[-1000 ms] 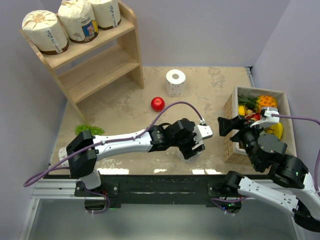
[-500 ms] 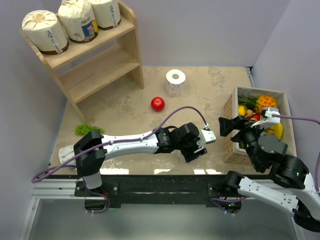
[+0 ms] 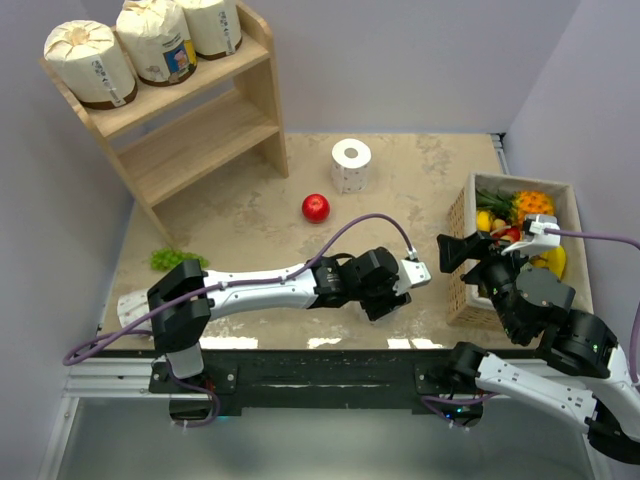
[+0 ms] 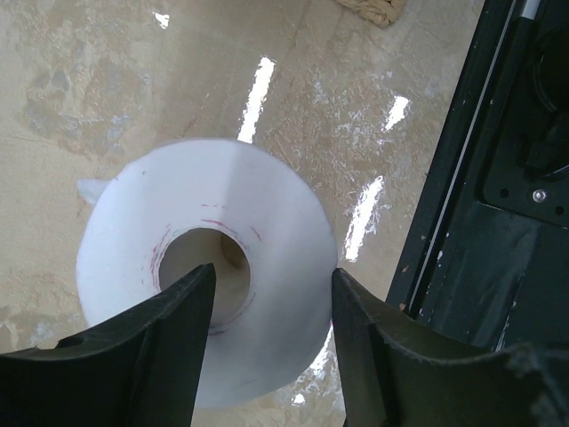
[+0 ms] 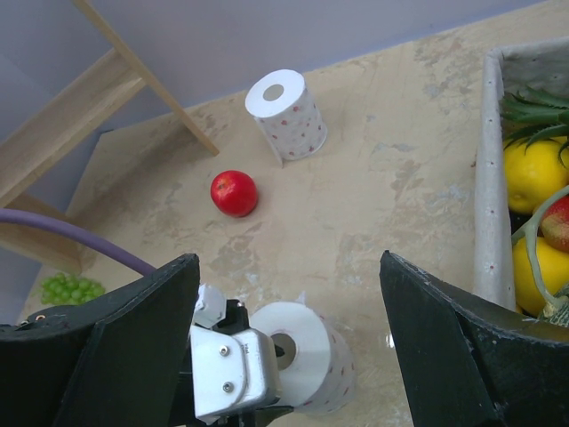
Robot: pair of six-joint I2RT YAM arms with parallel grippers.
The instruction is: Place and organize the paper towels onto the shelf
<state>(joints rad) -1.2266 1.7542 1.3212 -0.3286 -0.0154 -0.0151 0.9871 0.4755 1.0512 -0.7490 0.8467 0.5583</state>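
Left wrist cam looked straight down onto a bare roll (image 4: 267,205) standing on end on the table (image 4: 107,71), directly under the left gripper (image 4: 271,298). Its fingers (image 4: 151,356) were partly spread: one sat over the hollow core and the other just off the roll's outer edge, so they straddled one side of the paper wall. Couldn't tell whether the pads actually touched paper. On the right wrist cam the same roll (image 5: 311,351) poked out just past that gripper's metal body. The right gripper (image 5: 289,267) was spread wide with nothing between its fingers, and the fruit box (image 5: 487,178) was just off to its right. From the top cam, a second bare roll (image 3: 351,165) stood upright well beyond the left gripper (image 3: 385,300), toward the back of the table, with the apple (image 3: 316,207) between the two. The shelf (image 3: 200,130) was far off to the back-left of that gripper — three wrapped rolls (image 3: 155,40) lined up on its top tier. Some grapes (image 3: 170,260) lay well to the gripper's left, beside the arm.
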